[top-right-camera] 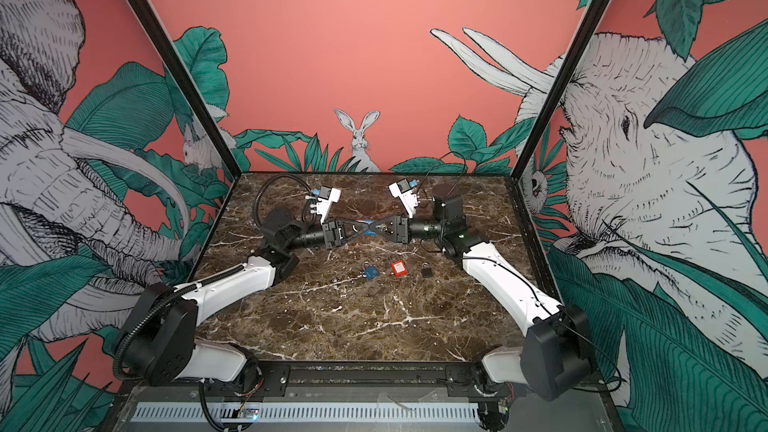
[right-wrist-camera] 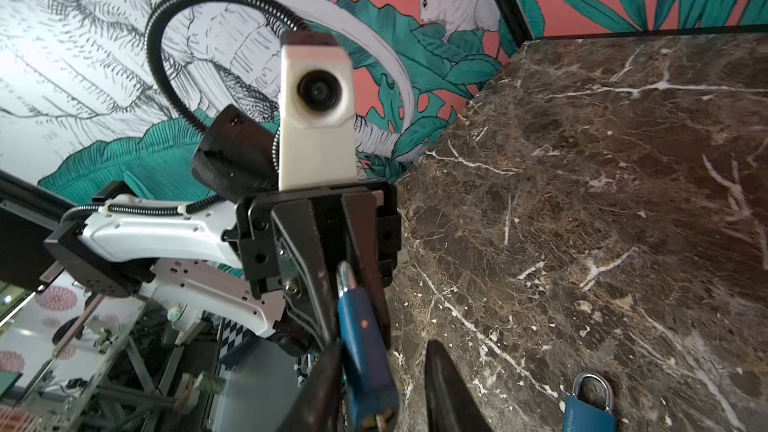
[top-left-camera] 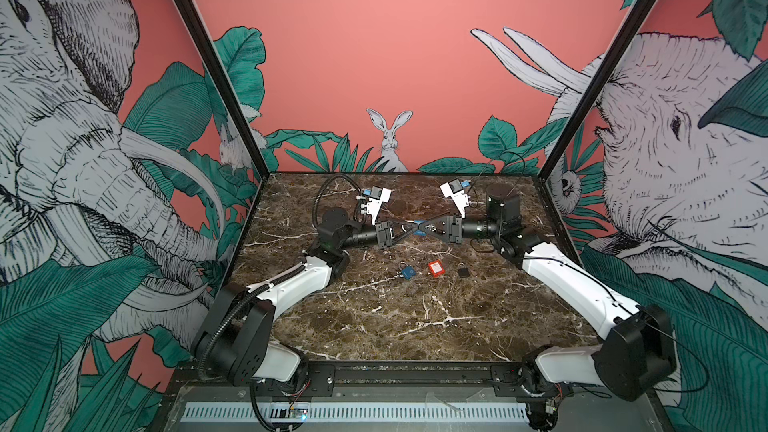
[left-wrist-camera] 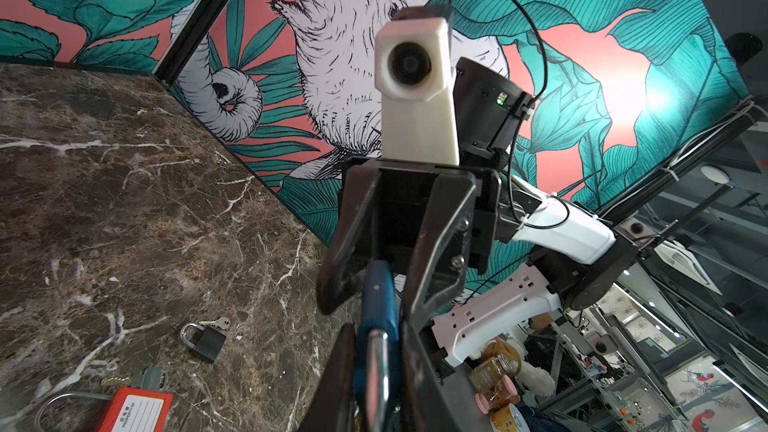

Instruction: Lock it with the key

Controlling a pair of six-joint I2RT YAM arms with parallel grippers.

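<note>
Padlock position: the blue rectangular padlock (top-left-camera: pixel 417 229) (top-right-camera: pixel 368 230) hangs mid-frame in both top views, long axis horizontal between the arms. Left gripper (left-wrist-camera: pixel 378 334) clamps its steel shackle end. Right gripper (right-wrist-camera: pixel 382 347), jaws parted, brackets the keyway end without gripping; this arm is judged nearer for the locking turn.

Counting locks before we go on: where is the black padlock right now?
In both top views the black padlock lies on the marble table, right of centre, beside the red padlock on its right.
</note>
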